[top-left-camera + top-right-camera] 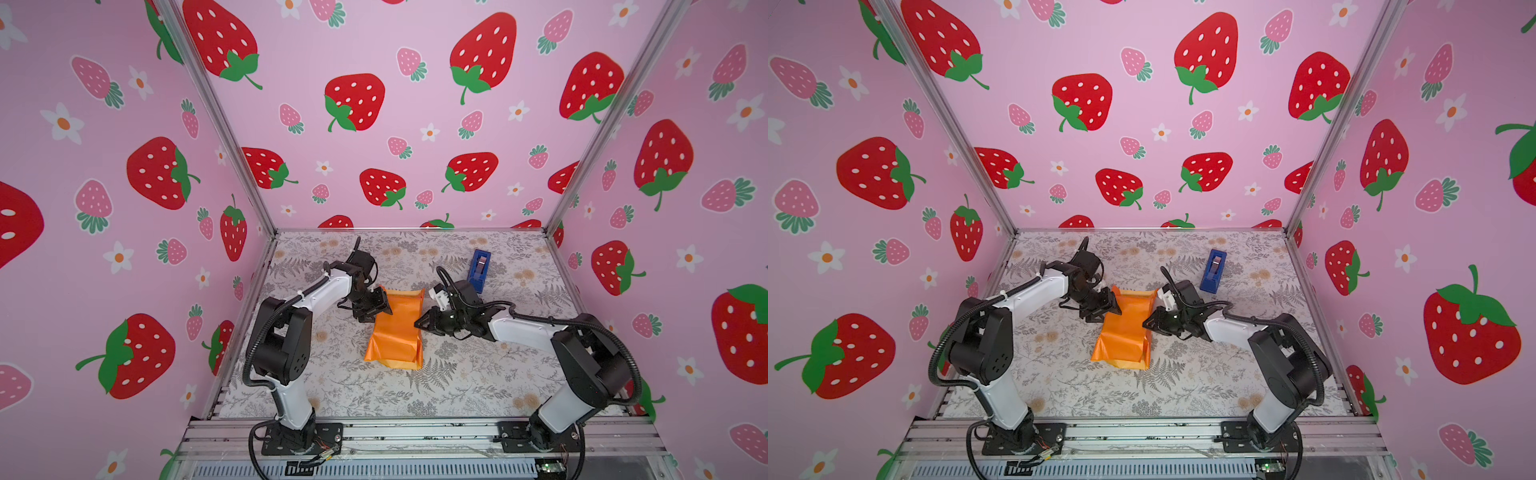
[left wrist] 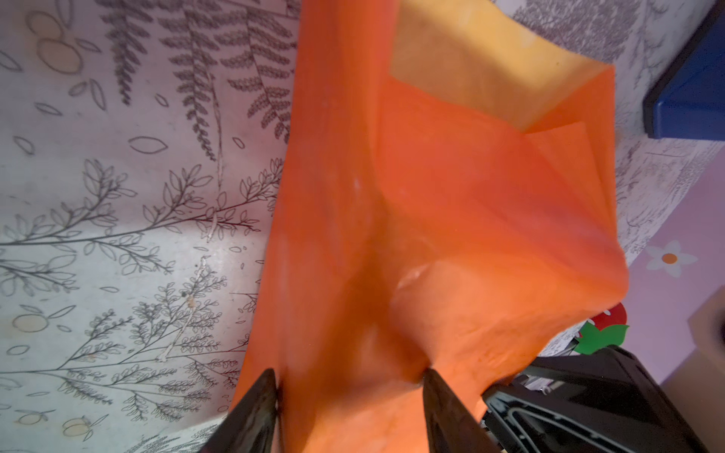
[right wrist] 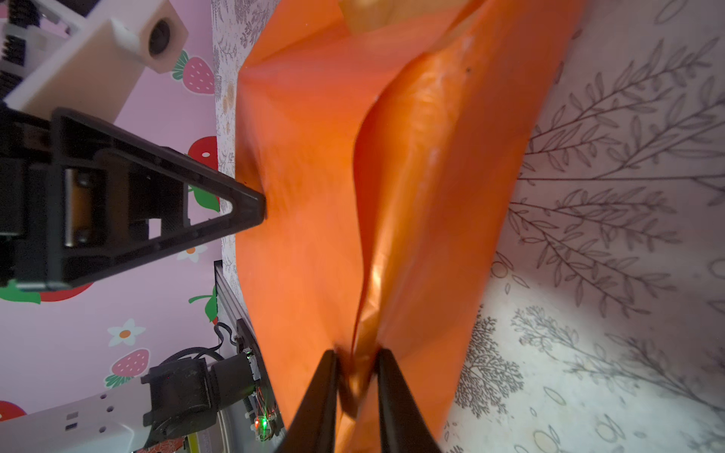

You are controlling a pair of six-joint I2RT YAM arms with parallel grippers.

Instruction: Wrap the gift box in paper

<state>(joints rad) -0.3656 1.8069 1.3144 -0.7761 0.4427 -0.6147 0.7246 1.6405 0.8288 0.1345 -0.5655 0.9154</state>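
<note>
strawberry-print pink walls (image 1: 419,37), fern-print tabletop (image 1: 457,395)

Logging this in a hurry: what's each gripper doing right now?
Left gripper: jaws set wide, clamped across the orange paper.
Right gripper: nearly closed, pinching a fold of the paper.

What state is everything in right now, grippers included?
paper, folded over into a bundle, glossy orange side out, far end open.
gift box, hidden; not visible in any view.
left gripper, fingers part open around the paper bundle.
right gripper, fingers pinching a raised paper fold.
tape dispenser, standing, untouched.
</note>
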